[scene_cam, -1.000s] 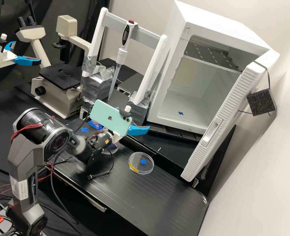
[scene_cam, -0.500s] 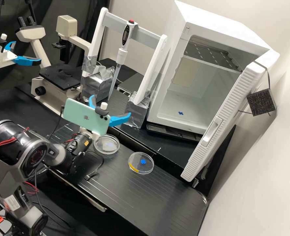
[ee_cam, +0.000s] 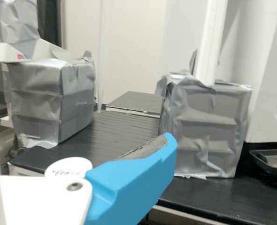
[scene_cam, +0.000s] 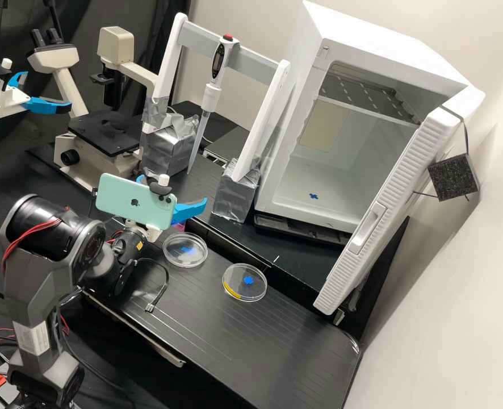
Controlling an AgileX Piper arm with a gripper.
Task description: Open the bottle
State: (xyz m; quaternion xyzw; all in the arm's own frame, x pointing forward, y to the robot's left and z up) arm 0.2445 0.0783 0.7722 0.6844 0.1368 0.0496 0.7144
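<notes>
Peering past my gripper (scene_cam: 173, 188), I have the open white cabinet (scene_cam: 336, 165) well apart to its right. The microscope (scene_cam: 101, 153) stands off to its left; ahead is the white frame (scene_cam: 274, 96) on silver-wrapped feet. One clear dish (scene_cam: 185, 264) sits near the gripper, another (scene_cam: 244, 299) farther off. My fingers are spread apart; whether either touches the bottle, I can't tell. The bottle (scene_cam: 179, 226) shows as a pink patch below them, its white cap (ee_cam: 69, 167) just beside the blue finger (ee_cam: 133, 180).
</notes>
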